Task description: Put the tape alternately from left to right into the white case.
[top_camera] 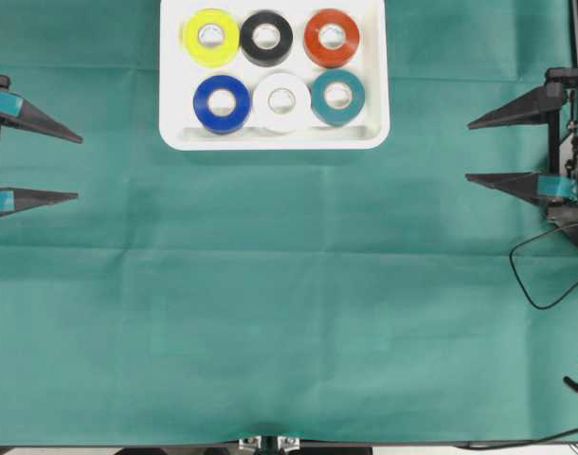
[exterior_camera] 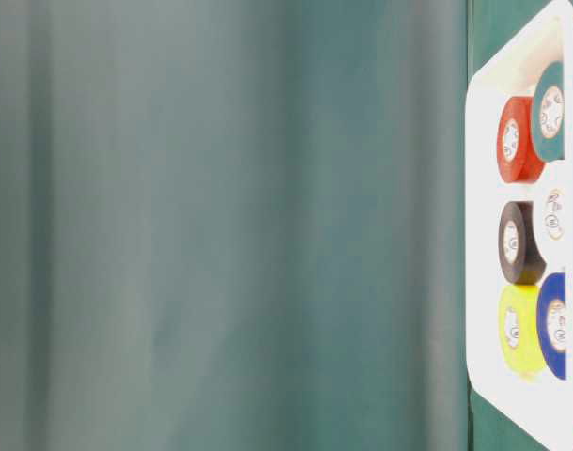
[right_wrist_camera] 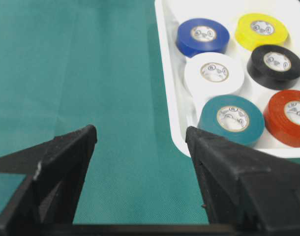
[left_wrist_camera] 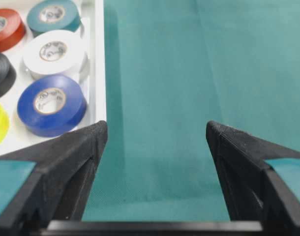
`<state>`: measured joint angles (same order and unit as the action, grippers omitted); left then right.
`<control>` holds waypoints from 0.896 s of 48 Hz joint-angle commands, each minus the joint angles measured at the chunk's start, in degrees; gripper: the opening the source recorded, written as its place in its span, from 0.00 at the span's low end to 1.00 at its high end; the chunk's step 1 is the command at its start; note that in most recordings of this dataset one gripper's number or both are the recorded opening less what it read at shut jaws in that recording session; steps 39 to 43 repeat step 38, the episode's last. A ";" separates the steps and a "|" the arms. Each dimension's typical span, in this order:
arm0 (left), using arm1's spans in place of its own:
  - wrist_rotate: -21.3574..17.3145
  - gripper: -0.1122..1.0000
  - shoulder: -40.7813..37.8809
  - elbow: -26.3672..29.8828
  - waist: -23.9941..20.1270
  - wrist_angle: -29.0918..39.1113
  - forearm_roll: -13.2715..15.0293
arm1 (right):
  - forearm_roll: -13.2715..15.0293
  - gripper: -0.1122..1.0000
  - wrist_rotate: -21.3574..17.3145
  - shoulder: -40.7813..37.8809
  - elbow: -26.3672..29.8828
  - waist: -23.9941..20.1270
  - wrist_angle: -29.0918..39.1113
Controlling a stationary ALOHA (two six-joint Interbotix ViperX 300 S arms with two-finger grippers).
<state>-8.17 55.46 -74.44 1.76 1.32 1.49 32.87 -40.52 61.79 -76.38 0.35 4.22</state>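
Across the green-covered worktop [top_camera: 289, 322], far to either side of the white case [top_camera: 173, 57], both arms sit drawn back at the edges of the overhead view. The left hand [top_camera: 79, 169] points level toward the middle, its two fingers spread wide and holding nothing; the right hand [top_camera: 466, 150] mirrors it from the opposite edge, fingers a little less wide and likewise empty. The case lies at the far middle edge of the cloth, well apart from both hands. Inside it all six rolls lie flat in two rows: at the back, yellow tape [top_camera: 210, 37], black tape [top_camera: 266, 38] and red-orange tape [top_camera: 331, 37]; at the front, blue tape [top_camera: 222, 102], white tape [top_camera: 282, 100] and teal tape [top_camera: 338, 96], neighbours touching or nearly so. Bare cloth fills the ground between case and hands. A black cable [top_camera: 535, 270] loops beside the right arm, away from the case.
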 commanded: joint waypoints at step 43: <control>1.76 0.90 1.14 -1.76 -0.26 -0.44 0.18 | -0.18 0.83 -0.09 -0.18 -1.32 0.09 -1.23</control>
